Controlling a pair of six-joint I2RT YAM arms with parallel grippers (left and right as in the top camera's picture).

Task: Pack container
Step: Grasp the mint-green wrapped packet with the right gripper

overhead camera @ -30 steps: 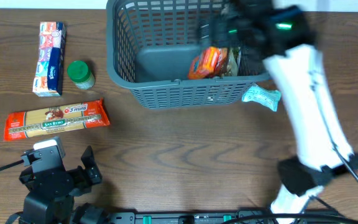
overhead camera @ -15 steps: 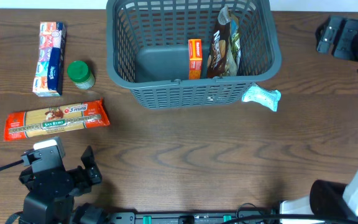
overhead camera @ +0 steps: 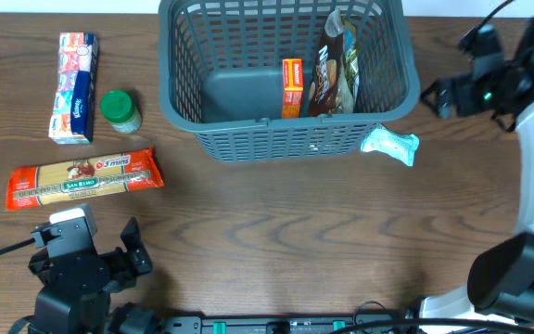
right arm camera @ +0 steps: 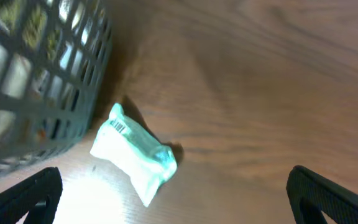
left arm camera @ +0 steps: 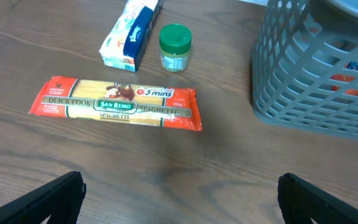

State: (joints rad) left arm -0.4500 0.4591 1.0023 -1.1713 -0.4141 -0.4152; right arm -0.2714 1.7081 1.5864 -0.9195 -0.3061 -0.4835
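1. Overhead view, far left: a tissue pack (overhead camera: 73,87) lies flat on the table (overhead camera: 276,232). A jar with green lid (overhead camera: 120,110) stands just beside it, and a spaghetti packet (overhead camera: 84,179) lies below them. All three are still outside, probably waiting to be packed.
2. At the lower left the left gripper (overhead camera: 91,258) is held high near the table edge. In the left wrist view its fingers are wide apart and hold nothing, and they face the spaghetti packet, so this may be its next target.
3. At the upper middle stands the container (overhead camera: 286,130). An orange box (overhead camera: 291,87) and a dark snack bag (overhead camera: 334,70) stand inside it, at the right part. They stand apart, with a small gap between them.
4. A small teal packet (overhead camera: 390,144) lies on the table, touching or almost touching the lower right corner of the container.
5. At the upper right the right gripper (overhead camera: 445,93) hangs outside the container, its fingers spread and empty. Its wrist camera looks down on the teal packet, so I judge it is lining up for this one.
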